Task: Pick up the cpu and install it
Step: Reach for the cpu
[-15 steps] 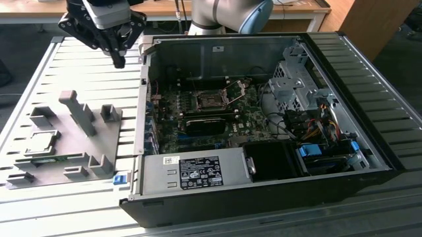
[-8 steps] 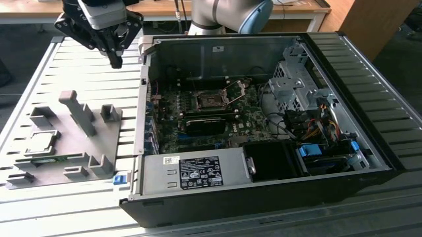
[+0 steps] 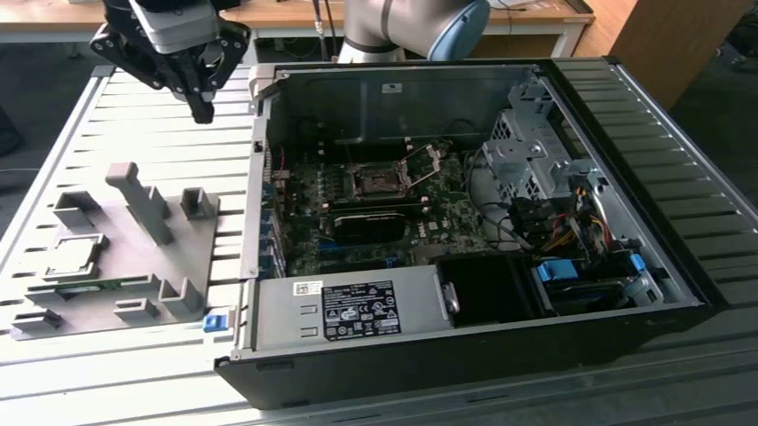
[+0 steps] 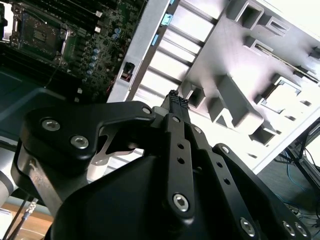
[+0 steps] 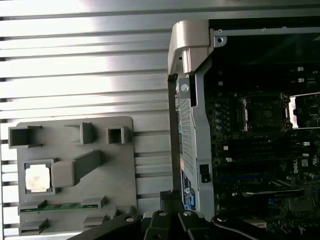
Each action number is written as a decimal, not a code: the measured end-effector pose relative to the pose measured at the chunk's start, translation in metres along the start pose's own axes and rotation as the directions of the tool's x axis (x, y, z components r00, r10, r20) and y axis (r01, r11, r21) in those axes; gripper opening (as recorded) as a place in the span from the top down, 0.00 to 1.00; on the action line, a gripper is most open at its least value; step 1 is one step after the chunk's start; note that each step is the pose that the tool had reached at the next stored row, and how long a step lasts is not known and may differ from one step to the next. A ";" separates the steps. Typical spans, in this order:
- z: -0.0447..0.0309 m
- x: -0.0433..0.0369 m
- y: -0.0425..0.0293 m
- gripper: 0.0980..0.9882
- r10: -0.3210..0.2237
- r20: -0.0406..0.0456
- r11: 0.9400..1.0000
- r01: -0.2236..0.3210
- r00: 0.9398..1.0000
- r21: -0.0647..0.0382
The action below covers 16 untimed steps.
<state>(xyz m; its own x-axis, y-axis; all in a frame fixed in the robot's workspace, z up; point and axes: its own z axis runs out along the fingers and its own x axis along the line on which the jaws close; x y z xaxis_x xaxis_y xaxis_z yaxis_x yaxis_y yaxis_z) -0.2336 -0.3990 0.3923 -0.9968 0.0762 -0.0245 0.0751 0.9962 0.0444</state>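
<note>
The cpu (image 3: 74, 257) is a small square chip with a silvery top, lying in a recess of the grey holder plate (image 3: 130, 266) at the exterior view's left. In the first wrist view the cpu (image 5: 38, 177) sits at the plate's (image 5: 75, 145) edge; in the second wrist view the cpu (image 4: 284, 97) shows bright and washed out. My gripper (image 3: 202, 111) hangs high above the table, beyond the plate and beside the case's wall. Its fingers are shut with nothing between them, as the gripper (image 4: 176, 100) shows in the second wrist view. The motherboard socket (image 3: 379, 182) stands open.
An open computer case (image 3: 255, 177) lies on the slatted table (image 3: 154, 133), with drive cage and cables (image 3: 556, 204) at the exterior view's right. A green memory stick (image 5: 62, 206) lies in the holder plate beside the cpu. Upright grey posts (image 3: 142, 200) rise from the plate.
</note>
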 end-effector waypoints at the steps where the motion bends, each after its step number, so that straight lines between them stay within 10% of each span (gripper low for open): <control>1: 0.0000 0.0007 0.0000 0.99 0.000 0.000 1.000 0.000 1.000 0.000; 16: 0.0001 0.0118 -0.0009 0.99 0.000 0.000 1.000 0.000 1.000 0.000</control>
<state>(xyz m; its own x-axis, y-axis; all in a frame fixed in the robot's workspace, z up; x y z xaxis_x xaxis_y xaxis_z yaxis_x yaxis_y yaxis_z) -0.2455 -0.3989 0.3919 -0.9968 0.0762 -0.0245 0.0751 0.9962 0.0444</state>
